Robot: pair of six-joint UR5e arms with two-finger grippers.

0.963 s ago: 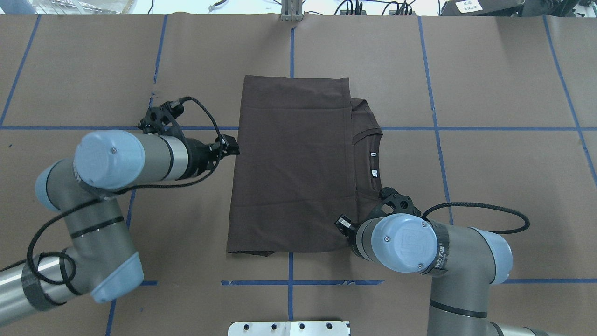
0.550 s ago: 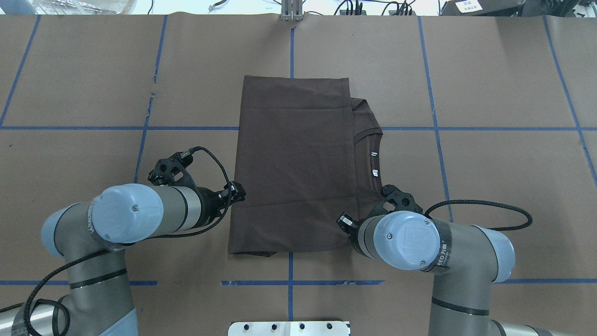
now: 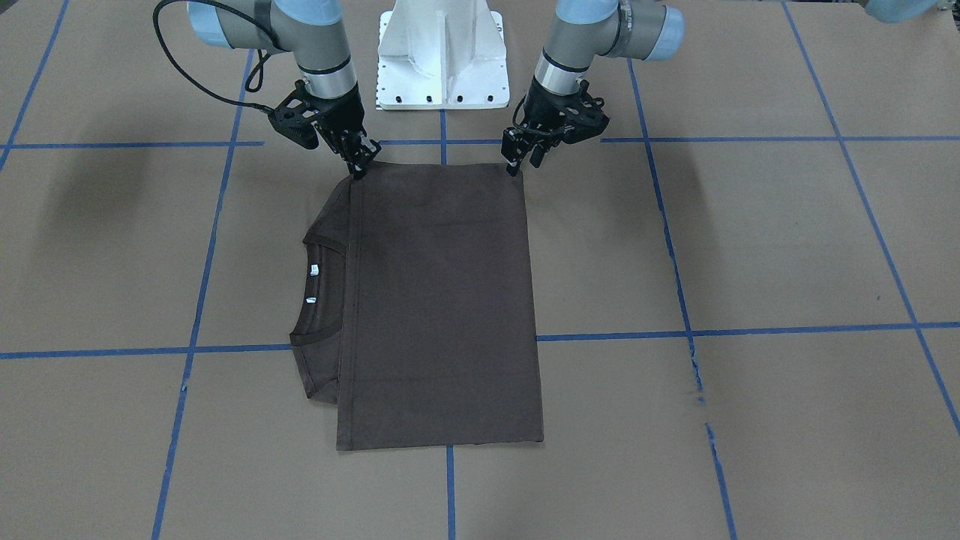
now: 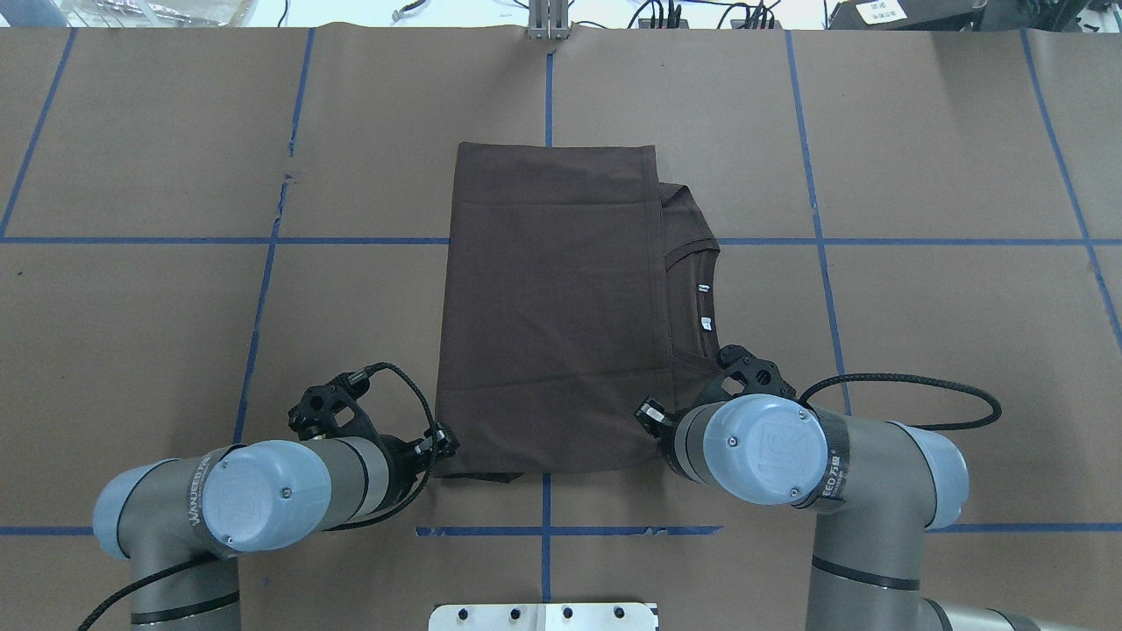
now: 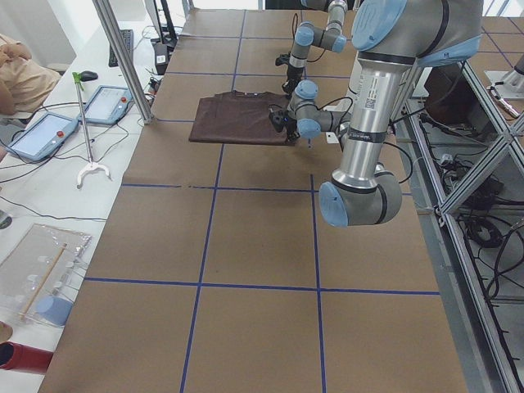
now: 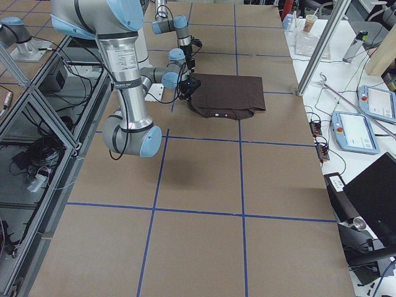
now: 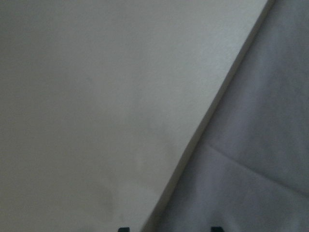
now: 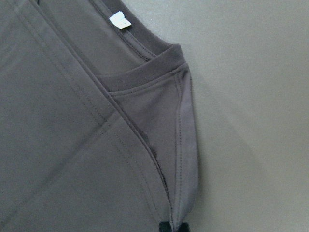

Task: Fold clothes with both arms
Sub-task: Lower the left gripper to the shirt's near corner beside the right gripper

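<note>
The dark brown T-shirt (image 4: 552,307) lies folded flat into a long rectangle, with its collar (image 4: 701,298) and white neck labels sticking out on the right side. It also shows in the front view (image 3: 442,300). My left gripper (image 3: 519,161) is open at the shirt's near-left corner. In the left wrist view (image 7: 169,229) the shirt's edge (image 7: 251,154) runs between the two fingertips. My right gripper (image 3: 361,166) is shut on the near-right corner, by the collar. In the right wrist view (image 8: 175,226) it pinches the cloth (image 8: 183,145). In the overhead view its tips are hidden under the wrist.
The table is covered in brown paper with blue tape grid lines (image 4: 815,241). The white pedestal base (image 3: 442,60) stands close behind both grippers. A metal post (image 4: 548,22) is at the far edge. Operator tablets (image 5: 41,135) lie beyond the table's far side.
My left arm has swept along the shirt's left edge toward the robot, from mid-edge to the near-left corner. The right arm and the shirt have barely moved.
</note>
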